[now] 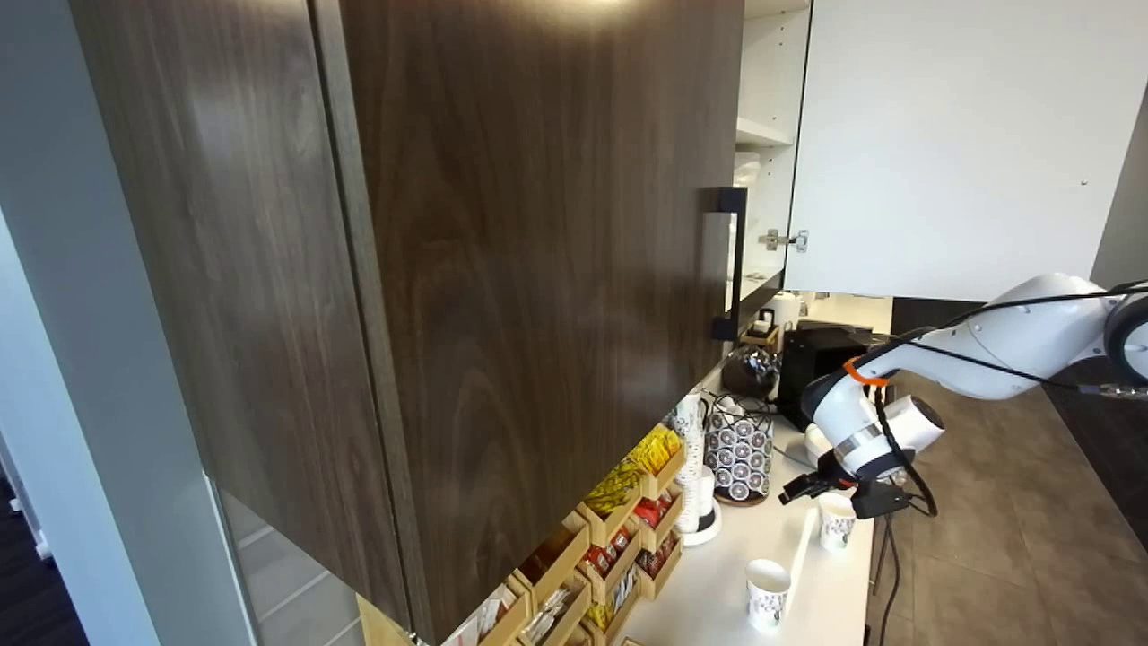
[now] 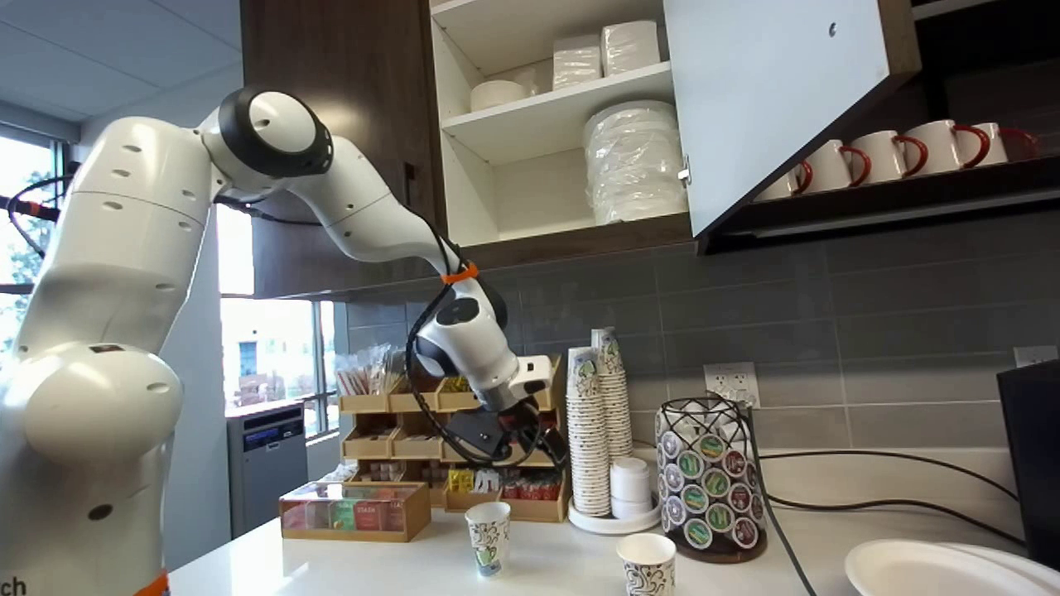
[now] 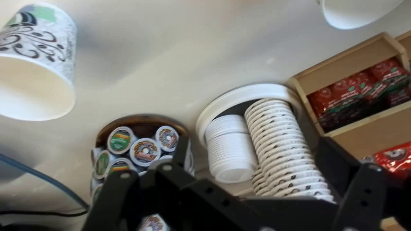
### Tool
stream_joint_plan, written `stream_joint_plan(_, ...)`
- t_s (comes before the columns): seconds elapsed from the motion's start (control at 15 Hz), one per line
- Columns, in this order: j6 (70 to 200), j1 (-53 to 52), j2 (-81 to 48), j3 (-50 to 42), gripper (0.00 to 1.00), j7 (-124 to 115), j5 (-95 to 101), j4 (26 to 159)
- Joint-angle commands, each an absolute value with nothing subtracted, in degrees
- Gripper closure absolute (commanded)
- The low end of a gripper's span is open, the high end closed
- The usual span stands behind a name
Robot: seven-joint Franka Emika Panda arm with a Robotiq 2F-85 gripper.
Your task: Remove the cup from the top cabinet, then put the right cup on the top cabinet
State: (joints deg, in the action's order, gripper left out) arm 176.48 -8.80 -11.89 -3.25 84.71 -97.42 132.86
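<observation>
The right cup (image 2: 648, 571) stands upright on the counter (image 2: 551, 571), in front of the pod holder (image 2: 710, 488) and apart from it. Second cup (image 2: 489, 538) is upright on the counter too, well apart from the first, nearer the packet box (image 2: 356, 511). Both are printed white paper, mouths up. My gripper (image 3: 257, 154) is over the counter, tilted down, fingers (image 3: 334, 160) spread apart, clear of both cups. Wrist view shows a lid stack (image 3: 231, 149) and a cup stack (image 3: 282, 150) beyond, between the fingers, on a round tray (image 3: 247, 94) beside wooden drawers (image 3: 356, 53). Above, the top cabinet (image 2: 571, 243) has a door (image 2: 770, 91) swung open, with wrapped white stacks (image 2: 633, 165) on its shelves (image 2: 563, 101). Red-handled mugs (image 2: 937, 146) sit past the door.
</observation>
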Motion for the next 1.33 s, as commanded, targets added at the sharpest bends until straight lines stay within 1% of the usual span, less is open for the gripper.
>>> stream_joint_plan(0.0, 177.13, -8.22, -11.12, -3.82, 0.00, 83.28, -97.42, 133.27)
stream_joint_plan(0.33, 177.58, -7.09, -10.21, -4.63, 0.00, 81.43, -97.42, 134.22)
stream_joint_plan(0.53, 178.70, -5.18, -14.43, -6.27, 0.00, 73.06, -95.31, 132.84)
stream_joint_plan(0.87, 178.05, -2.53, -19.16, -9.07, 0.00, 56.25, -86.16, 133.12)
stream_joint_plan(1.27, 174.55, -2.76, -23.04, -15.03, 0.00, 36.84, -73.44, 131.78)
